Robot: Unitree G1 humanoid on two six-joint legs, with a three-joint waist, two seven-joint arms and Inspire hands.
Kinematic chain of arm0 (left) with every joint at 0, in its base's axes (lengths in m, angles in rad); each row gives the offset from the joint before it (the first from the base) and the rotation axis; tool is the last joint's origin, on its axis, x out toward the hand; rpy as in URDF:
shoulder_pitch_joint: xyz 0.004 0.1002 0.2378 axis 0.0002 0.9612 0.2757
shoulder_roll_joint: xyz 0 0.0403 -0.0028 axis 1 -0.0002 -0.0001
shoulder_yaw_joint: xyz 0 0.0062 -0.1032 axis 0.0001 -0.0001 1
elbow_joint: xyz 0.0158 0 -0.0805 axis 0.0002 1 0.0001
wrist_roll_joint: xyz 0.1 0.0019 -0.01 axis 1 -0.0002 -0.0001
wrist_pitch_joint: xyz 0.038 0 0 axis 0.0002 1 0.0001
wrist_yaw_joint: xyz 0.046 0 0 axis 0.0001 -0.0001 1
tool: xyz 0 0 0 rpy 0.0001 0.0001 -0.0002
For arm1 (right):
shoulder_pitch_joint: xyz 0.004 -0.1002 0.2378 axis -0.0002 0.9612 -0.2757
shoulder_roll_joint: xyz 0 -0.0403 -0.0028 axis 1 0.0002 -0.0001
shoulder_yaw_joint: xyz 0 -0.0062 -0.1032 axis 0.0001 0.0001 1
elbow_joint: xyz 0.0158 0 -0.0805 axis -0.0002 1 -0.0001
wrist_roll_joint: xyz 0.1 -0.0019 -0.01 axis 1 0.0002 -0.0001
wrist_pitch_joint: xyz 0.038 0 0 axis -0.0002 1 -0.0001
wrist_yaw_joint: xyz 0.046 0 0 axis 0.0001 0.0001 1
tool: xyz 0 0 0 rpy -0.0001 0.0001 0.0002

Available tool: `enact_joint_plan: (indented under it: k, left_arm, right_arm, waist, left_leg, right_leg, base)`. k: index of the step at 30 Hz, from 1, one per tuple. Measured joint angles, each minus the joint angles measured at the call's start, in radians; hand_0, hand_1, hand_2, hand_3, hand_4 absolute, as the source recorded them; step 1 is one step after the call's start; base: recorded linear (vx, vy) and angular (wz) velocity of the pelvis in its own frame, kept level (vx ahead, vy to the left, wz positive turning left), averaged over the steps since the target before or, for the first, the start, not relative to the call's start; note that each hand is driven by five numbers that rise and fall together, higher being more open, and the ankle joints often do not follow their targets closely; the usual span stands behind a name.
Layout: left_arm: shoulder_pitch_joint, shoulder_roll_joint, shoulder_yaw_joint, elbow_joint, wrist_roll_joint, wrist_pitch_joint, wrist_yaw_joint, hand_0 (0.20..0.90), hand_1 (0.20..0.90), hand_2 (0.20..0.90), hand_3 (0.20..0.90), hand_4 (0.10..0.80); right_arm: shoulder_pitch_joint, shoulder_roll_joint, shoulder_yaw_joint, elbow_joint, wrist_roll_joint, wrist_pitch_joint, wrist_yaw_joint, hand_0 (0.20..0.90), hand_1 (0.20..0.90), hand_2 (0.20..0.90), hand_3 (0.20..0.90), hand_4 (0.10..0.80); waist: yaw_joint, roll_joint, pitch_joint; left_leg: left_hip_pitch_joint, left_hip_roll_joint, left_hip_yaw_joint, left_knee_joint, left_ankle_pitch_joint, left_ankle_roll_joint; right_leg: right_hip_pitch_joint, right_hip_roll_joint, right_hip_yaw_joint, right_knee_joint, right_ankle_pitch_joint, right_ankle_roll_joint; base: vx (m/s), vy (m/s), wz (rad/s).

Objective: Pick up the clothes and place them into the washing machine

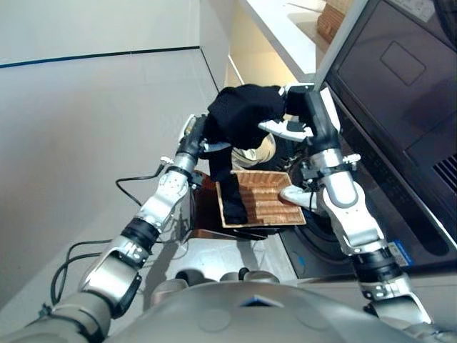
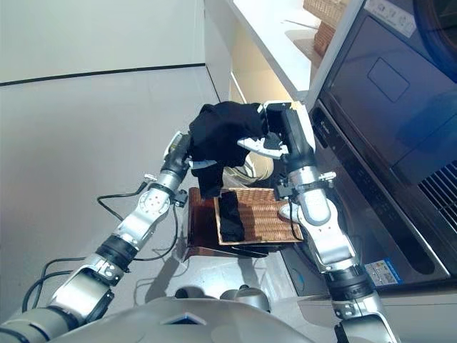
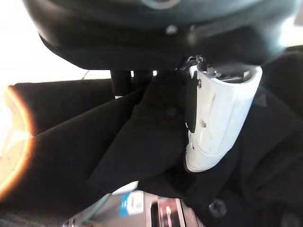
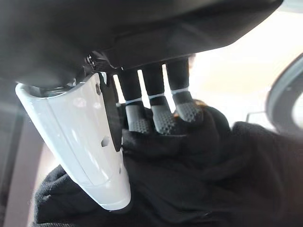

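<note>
Both hands (image 1: 203, 139) (image 1: 303, 114) raised, fingers (image 4: 163, 118) curled, gripping.

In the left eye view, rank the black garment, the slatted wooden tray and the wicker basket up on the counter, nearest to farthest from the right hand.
1. Black garment: gripped in the right hand.
2. Slatted wooden tray: below the hand.
3. Wicker basket: on the counter, beyond.

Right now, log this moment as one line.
left hand: gripping black cloth garment | right hand: gripping it | garment: raised above woven wicker basket

Bunched black garment (image 1: 239, 114) held aloft, tail draping onto wicker basket (image 1: 268, 204).
</note>
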Motion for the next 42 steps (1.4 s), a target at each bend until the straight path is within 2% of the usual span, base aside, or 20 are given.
enact_joint_plan:
  k: [4, 10, 11, 12, 17, 21, 27, 36, 42]
  left_arm:
    - [0.000, 0.009, 0.040, -0.001, 0.018, 0.000, 0.022, 0.200, 0.200, 0.200, 0.200, 0.300]
    - [0.000, 0.008, 0.040, -0.005, 0.018, 0.000, 0.034, 0.200, 0.200, 0.200, 0.200, 0.300]
    - [0.000, 0.008, 0.040, -0.011, 0.017, 0.000, 0.037, 0.200, 0.200, 0.200, 0.200, 0.300]
    - [0.000, 0.008, 0.040, -0.017, 0.017, 0.000, 0.037, 0.200, 0.200, 0.200, 0.200, 0.300]
    - [0.001, 0.005, 0.042, -0.073, 0.002, -0.002, 0.037, 0.200, 0.200, 0.200, 0.200, 0.300]
    - [0.001, 0.002, 0.070, -0.077, -0.009, -0.002, 0.038, 0.200, 0.200, 0.200, 0.200, 0.300]
    - [0.001, 0.013, 0.073, -0.077, -0.003, -0.002, 0.040, 0.200, 0.200, 0.200, 0.200, 0.300]
    - [0.001, 0.051, 0.076, -0.077, 0.084, -0.002, 0.040, 0.200, 0.200, 0.200, 0.200, 0.300]
    - [0.002, 0.055, 0.077, -0.077, 0.081, -0.004, 0.036, 0.200, 0.200, 0.200, 0.200, 0.300]
  right_arm:
    - [0.064, 0.001, -0.011, -0.007, -0.003, 0.000, 0.025, 0.200, 0.200, 0.200, 0.200, 0.300]
    - [0.120, 0.013, -0.015, -0.007, -0.003, -0.001, 0.043, 0.200, 0.200, 0.200, 0.200, 0.300]
    - [0.132, 0.020, -0.016, -0.007, -0.003, 0.000, 0.044, 0.625, 0.625, 0.625, 0.625, 0.604]
    - [0.140, 0.022, -0.016, -0.007, -0.003, -0.001, 0.048, 0.900, 0.900, 0.900, 0.900, 0.800]
    - [0.186, 0.023, -0.028, -0.007, 0.000, 0.000, 0.080, 0.900, 0.900, 0.900, 0.900, 0.800]
    - [0.218, 0.040, -0.031, -0.003, 0.022, 0.000, 0.086, 0.900, 0.900, 0.900, 0.900, 0.800]
    - [0.262, 0.065, -0.036, 0.061, 0.060, 0.000, 0.095, 0.900, 0.900, 0.900, 0.900, 0.800]
    - [0.300, 0.081, -0.050, 0.125, 0.085, 0.001, 0.107, 0.900, 0.900, 0.900, 0.900, 0.800]
    - [0.301, 0.085, -0.053, 0.137, 0.091, 0.000, 0.108, 0.900, 0.900, 0.900, 0.900, 0.800]
  waist:
    - [-0.004, 0.002, 0.001]
    - [-0.022, 0.011, 0.008]
    - [-0.022, 0.013, 0.008]
    - [-0.024, 0.014, 0.009]
    - [-0.025, 0.015, 0.009]
    - [-0.025, 0.017, 0.009]
    - [-0.026, 0.018, 0.009]
    - [-0.029, 0.025, 0.009]
    - [-0.028, 0.037, 0.009]
  left_leg:
    - [0.001, 0.000, 0.012, 0.001, -0.002, 0.001]
    - [0.001, 0.000, 0.015, 0.001, -0.003, 0.001]
    - [0.001, 0.000, 0.015, 0.001, -0.003, 0.001]
    - [0.001, 0.000, 0.015, 0.001, -0.003, 0.001]
    - [0.002, 0.000, 0.015, 0.001, -0.004, 0.001]
    - [0.002, 0.000, 0.014, 0.001, -0.004, 0.001]
    - [0.002, 0.000, 0.011, 0.001, -0.004, 0.001]
    - [0.001, 0.000, 0.010, 0.001, -0.004, 0.001]
    - [0.001, 0.000, 0.010, 0.001, -0.004, 0.001]
  right_leg:
    - [-0.002, 0.000, 0.008, 0.000, 0.000, 0.000]
    - [-0.003, 0.000, 0.009, 0.000, 0.000, 0.000]
    - [-0.003, 0.000, 0.009, 0.000, 0.000, 0.000]
    - [-0.003, 0.000, 0.009, 0.000, 0.000, 0.000]
    - [-0.003, 0.000, 0.010, 0.000, 0.000, 0.000]
    - [-0.002, 0.000, 0.010, 0.000, 0.000, 0.000]
    - [-0.002, -0.001, 0.009, 0.000, 0.000, 0.000]
    - [-0.002, -0.001, 0.008, 0.000, 0.000, 0.000]
    - [-0.002, -0.002, 0.008, 0.000, 0.000, 0.000]
  base:
    - [-0.014, -0.002, -0.05]
    - [0.000, 0.000, 0.00]
    - [0.000, 0.000, 0.00]
    - [0.000, 0.000, 0.00]
    - [0.000, 0.000, 0.00]
    - [0.000, 0.000, 0.00]
    - [0.000, 0.000, 0.00]
    - [0.000, 0.000, 0.00]
    - [0.000, 0.000, 0.00]
